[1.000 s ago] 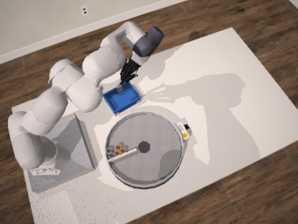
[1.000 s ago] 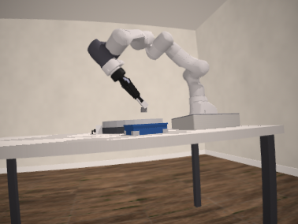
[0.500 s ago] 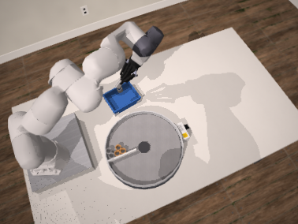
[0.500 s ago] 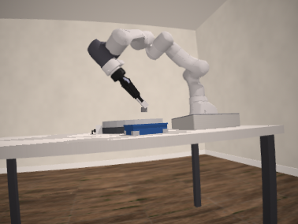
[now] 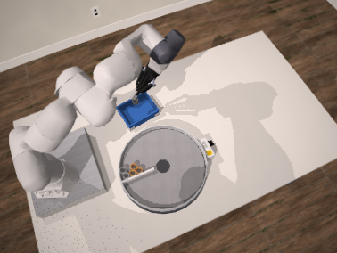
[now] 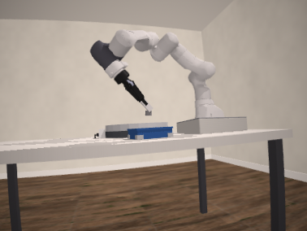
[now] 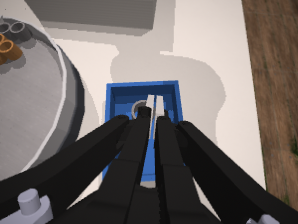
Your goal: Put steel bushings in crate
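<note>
Top view: the crate [image 5: 144, 115] [image 6: 151, 133] [image 7: 142, 83] sits near the desk's [image 5: 308, 147] [image 6: 244, 139] [image 7: 232, 45] upper long edge, toward the short edge at the arm's end. The turning table [image 5: 178, 147] [image 6: 122, 128] [image 7: 30, 125] stands between the two long edges, beside the crate. The pincer [image 5: 135, 97] [image 6: 148, 107] [image 7: 154, 105] is over the crate's side facing the upper long edge. A steel bushing [image 5: 135, 102] [image 6: 149, 113] [image 7: 134, 110] shows at its tips. Orange bushings [image 5: 139, 170] [image 7: 9, 50] and grey bushings [image 5: 124, 170] [image 7: 17, 28] remain on the turning table, on the side toward the arm's short edge. No other bushing is seen in the visible part of the crate.

Exterior view: the steel bushing hangs from the fingertips, above the crate rim and clear of it. The step in hand is judged to be carrying it in; the next move calls for lowering, then opening.

Wrist view: the fingers are almost fully closed, apparently pinching the bushing's thin wall. The ring lies mostly to the image-left of the tips, over the crate. Whether anything lies beneath the fingers cannot be told.
</note>
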Controlling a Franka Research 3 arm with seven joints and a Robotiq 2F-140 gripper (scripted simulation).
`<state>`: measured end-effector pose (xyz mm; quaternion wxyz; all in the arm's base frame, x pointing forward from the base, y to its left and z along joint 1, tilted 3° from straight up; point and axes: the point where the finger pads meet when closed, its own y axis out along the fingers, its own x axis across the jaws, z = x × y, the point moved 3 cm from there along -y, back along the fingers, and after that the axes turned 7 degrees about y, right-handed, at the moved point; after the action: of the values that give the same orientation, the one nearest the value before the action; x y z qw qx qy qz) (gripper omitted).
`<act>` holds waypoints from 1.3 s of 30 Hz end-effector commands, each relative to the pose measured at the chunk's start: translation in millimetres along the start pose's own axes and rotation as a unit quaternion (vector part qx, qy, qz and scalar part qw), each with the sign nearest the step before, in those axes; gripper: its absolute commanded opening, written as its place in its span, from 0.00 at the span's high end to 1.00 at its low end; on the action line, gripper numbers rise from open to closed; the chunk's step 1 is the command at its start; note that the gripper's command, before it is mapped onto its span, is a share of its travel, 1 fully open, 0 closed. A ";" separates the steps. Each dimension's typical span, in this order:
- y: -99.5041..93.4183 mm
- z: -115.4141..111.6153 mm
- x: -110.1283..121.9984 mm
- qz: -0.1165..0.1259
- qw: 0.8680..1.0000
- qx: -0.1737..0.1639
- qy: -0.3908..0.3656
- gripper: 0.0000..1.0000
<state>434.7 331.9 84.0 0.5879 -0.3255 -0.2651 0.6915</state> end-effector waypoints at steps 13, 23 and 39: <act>19.8 -15.7 2.5 -0.001 1.000 0.002 0.003 1.00; 42.5 -33.9 4.8 -0.001 1.000 0.002 0.003 1.00; 42.5 -33.9 4.8 -0.001 1.000 0.002 0.003 1.00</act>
<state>431.9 329.2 29.8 0.5922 -0.3258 -0.2603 0.6895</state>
